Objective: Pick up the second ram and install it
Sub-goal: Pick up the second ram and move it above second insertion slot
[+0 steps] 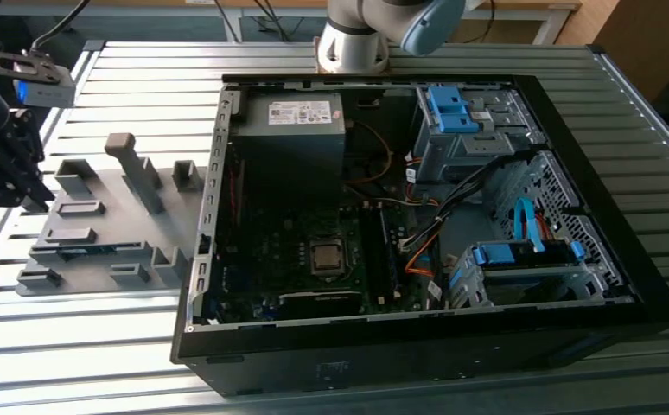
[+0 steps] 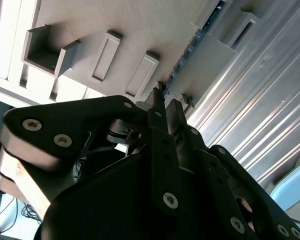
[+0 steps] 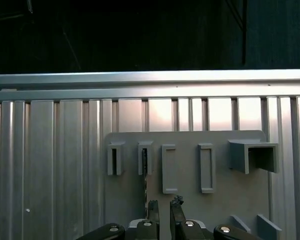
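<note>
Gripper (image 1: 6,164): hangs over the grey tray (image 1: 121,226) at the exterior view's left, well apart from the open case (image 1: 427,346); in both wrist views it points down at the tray (image 3: 225,200).
Jaws: parted by a narrow gap in the first wrist view; nothing between them.
Ram (image 3: 145,175): stands on edge in the tray's slots as a thin blue-green strip (image 2: 190,50); its near end seems to sit just beside one fingertip (image 3: 152,207) rather than under the gap, though the edge-on view makes this hard to judge.
Offset risk: if that offset is real, a straight descent would land a finger on the ram's top edge; the board could be bent, or chipped against its slot.
Gap risk: so small an opening leaves little margin; a slight tilt of the wrist could be enough to miss.
Tray risk: the tray looks to lie loose on the slatted table (image 1: 81,346); a sideways push could slide it and spoil the line-up.
Grip risk: a hold near one end would let the ram pivot between the pads; it would then meet its socket tilted.
Case risk: cables (image 1: 461,194) crowd the board (image 1: 265,251); a carried ram could snag.
</note>
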`<state>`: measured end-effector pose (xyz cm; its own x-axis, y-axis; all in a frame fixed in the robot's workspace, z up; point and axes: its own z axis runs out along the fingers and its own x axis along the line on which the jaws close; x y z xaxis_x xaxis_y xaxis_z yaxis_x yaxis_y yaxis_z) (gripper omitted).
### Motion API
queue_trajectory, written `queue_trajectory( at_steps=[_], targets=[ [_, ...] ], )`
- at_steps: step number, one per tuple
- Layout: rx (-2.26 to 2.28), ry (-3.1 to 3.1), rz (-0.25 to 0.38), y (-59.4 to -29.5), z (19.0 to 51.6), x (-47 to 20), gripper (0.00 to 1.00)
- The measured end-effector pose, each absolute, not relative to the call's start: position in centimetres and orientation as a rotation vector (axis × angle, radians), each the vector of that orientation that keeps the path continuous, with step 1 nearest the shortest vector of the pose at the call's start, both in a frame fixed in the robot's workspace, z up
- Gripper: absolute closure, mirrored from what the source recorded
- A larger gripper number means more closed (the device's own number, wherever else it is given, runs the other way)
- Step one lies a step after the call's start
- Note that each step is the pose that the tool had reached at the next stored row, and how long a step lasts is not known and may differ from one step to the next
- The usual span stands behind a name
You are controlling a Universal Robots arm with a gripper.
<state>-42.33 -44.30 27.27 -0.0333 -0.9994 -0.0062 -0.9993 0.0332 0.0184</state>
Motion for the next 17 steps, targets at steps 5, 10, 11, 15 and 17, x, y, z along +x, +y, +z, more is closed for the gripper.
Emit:
queue_trajectory(
  at_steps=[5, 10, 11, 15, 17],
  targets=[
    [2.179, -2.252, -0.028, -44.5, 26.6, -42.3, 0.76],
    [2.18, -2.254, -0.031, -44.7, 26.3, -42.3, 0.76],
    [2.18, -2.254, -0.031, -44.7, 26.3, -42.3, 0.76],
    [2.18, -2.254, -0.031, -44.9, 25.8, -42.3, 0.76],
    [2.18, -2.254, -0.031, -45.1, 25.5, -42.3, 0.76]
  ],
)
